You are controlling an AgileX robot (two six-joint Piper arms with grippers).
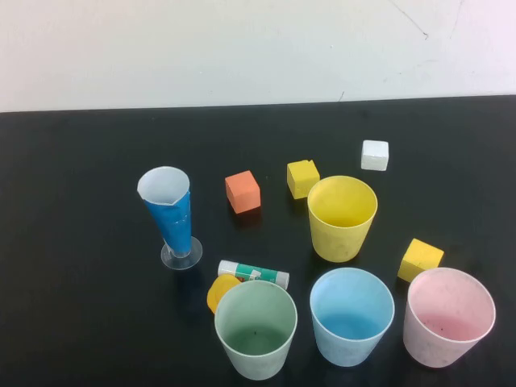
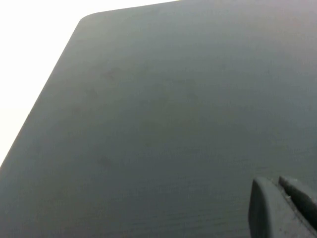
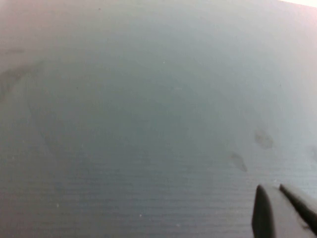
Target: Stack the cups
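Both hands over bare black table (image 1: 72, 322).

Four upright, empty, unstacked tumblers: green cup (image 1: 256, 329), blue cup (image 1: 352, 316) and pink cup (image 1: 448, 317) in a near row; yellow cup (image 1: 342, 218) behind the blue

Black table (image 1: 72, 306), white wall (image 1: 201, 48) behind
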